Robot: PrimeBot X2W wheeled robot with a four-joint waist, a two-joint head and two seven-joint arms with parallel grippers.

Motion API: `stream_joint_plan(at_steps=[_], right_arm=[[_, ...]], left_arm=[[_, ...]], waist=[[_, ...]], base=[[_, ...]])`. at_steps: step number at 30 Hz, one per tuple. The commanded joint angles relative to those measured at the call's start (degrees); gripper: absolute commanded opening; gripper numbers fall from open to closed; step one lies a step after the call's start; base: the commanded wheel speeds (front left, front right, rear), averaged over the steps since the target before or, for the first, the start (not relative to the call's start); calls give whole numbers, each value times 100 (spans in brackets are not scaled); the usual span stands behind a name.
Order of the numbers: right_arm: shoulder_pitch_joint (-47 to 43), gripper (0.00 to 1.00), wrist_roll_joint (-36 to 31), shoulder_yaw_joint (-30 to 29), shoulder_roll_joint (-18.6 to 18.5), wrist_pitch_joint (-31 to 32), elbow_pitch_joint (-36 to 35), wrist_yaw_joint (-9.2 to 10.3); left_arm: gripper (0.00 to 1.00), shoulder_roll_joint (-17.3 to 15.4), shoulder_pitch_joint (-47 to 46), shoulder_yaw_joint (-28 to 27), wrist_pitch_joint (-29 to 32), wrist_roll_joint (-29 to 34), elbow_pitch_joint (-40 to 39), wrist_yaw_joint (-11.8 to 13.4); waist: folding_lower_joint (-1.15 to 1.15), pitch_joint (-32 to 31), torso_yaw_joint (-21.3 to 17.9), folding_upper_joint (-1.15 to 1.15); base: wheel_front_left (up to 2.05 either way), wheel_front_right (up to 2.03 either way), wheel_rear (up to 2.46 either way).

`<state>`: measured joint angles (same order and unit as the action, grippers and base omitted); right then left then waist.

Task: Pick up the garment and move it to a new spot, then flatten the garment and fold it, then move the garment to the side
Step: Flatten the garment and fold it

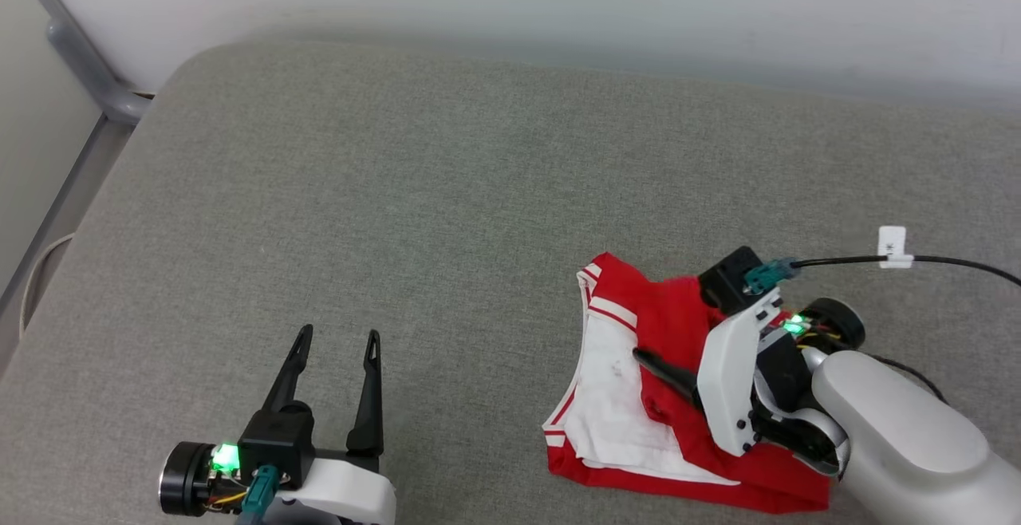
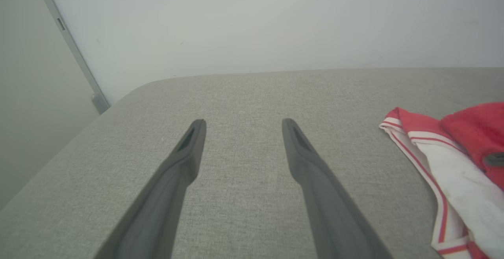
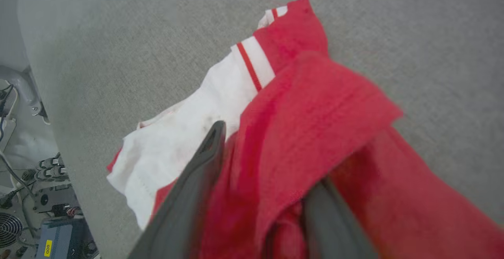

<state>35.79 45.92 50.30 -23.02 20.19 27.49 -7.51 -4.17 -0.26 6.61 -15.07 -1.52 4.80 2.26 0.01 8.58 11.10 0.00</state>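
Head view: the garment (image 1: 618,397) is shown bunched on the cushion (image 1: 399,190), at the robot's right and close to the near edge, with a red fold uppermost and white cloth beneath and beside it.

Hazard: a red fold is draped over one finger of the right gripper (image 3: 267,154), as seen in the right wrist view. If the arm is drawn away along the cloth, the fold is likely to be snagged and dragged, so that the heap is pulled further out of shape or tipped over the near edge. A clean lift off the cloth is judged to be needed before any flattening is attempted.

Tool: the right fingers are held partly apart, with red cloth lying between them and over one of them. No firm pinch is seen, and the cloth is touched rather than gripped.

The left gripper (image 1: 337,335) is spread wide and empty over bare cushion, well apart from the garment.
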Motion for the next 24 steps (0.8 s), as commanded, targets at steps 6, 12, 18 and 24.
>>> stream_joint_plan(at_steps=[6, 12, 18, 24], right_arm=[[-293, 100, -88, -388, -400, -1162, -507, 5], [-695, 100, -674, -1326, -569, -2186, -672, 6], [-1537, 100, -2065, -3081, -135, -3346, -804, 6], [-2243, 100, -2918, -4063, 403, -3526, -1306, 6]], left_arm=[[100, -27, 142, -111, -13, 44, -59, 25], [100, -74, 255, -186, -13, 77, -126, 40], [100, -119, 325, -249, -13, 77, -201, 62], [100, -139, 360, -273, -13, 77, -193, 64]], waist=[[-1, -252, -281, 0], [-1, -420, -590, 0], [-1, -546, -867, 0], [-1, -639, -935, 0]], base=[[0, 0, 0], [0, 0, 0], [0, 0, 0], [0, 0, 0]])
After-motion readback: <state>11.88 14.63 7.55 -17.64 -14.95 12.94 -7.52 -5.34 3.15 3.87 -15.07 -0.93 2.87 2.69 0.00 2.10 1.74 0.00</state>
